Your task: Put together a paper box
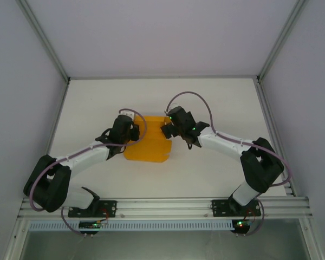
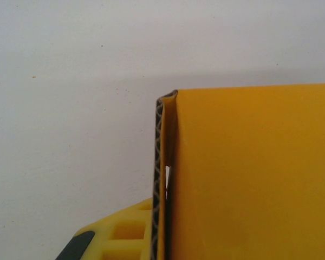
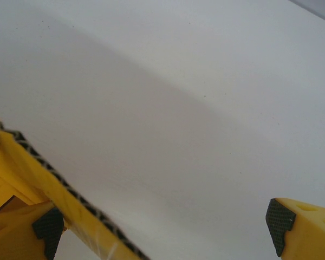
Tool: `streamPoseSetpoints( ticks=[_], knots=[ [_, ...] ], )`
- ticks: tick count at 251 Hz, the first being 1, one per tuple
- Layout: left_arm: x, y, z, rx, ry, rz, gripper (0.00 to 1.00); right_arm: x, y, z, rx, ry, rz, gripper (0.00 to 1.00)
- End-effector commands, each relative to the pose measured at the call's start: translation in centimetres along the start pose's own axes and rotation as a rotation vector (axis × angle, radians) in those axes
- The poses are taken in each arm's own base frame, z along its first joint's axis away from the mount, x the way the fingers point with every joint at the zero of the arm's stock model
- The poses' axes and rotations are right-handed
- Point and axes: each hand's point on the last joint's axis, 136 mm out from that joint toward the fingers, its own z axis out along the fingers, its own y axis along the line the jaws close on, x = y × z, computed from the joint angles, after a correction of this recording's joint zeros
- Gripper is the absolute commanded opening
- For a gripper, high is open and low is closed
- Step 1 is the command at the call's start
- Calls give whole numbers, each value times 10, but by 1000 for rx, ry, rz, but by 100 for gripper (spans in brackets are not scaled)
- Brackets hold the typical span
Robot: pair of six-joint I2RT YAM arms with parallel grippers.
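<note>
From above, the left arm bent at its elbow near the left side of the table (image 1: 206, 103). Its forearm ran up and right to the left gripper (image 1: 133, 132) at the left edge of the box (image 1: 149, 145). The right arm mirrored it, with the right gripper (image 1: 166, 130) at the box's upper right corner. The box sat mid-table between them.

In the left wrist view, one finger (image 2: 119, 238) lay against the box's (image 2: 249, 173) corrugated wall, jaws clamped on it.

In the right wrist view, the fingers (image 3: 46, 230) stood wide apart, with the box's edge (image 3: 54, 181) just beside one pad.
</note>
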Motion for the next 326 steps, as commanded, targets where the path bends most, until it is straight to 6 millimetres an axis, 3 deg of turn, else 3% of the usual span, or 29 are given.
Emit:
streamPoseSetpoints(
  ticks=[1, 39, 53, 78, 116, 145, 173, 204, 229, 255, 290, 326],
  knots=[
    [-10, -20, -3, 79, -30, -8, 1, -14, 0, -1, 7, -50, 44, 99],
    [-17, -24, -6, 98, -49, -55, 2, -36, 10, 3, -46, -195, 135, 99],
    [-18, -23, -7, 96, -47, -59, 2, -35, 23, 2, -119, -200, 137, 99],
    [-18, -15, -7, 52, -52, -75, 2, -33, 18, -9, -136, -196, 144, 99],
    [-16, 1, -3, -18, -48, -121, 2, -19, 14, -51, -252, -213, 141, 99],
    [-17, 0, -3, -1, -43, -128, 2, -4, 5, -86, -327, -243, 158, 99],
    [-20, -1, -5, 20, -44, -125, 2, 4, -12, -118, -353, -311, 192, 99],
    [-23, -5, -10, 66, -51, -129, 2, 17, -45, -136, -301, -354, 273, 97],
    [-25, -7, -15, 89, -57, -134, 2, 37, -64, -129, -280, -287, 343, 78],
    [-25, -7, -16, 97, -58, -120, 2, 48, -63, -117, -349, -232, 369, 71],
    [-20, -6, -14, 94, -47, -98, 2, 38, -54, -104, -443, -213, 350, 60],
    [-18, -6, -13, 92, -41, -101, 2, 27, -45, -87, -503, -193, 283, 60]
  ],
)
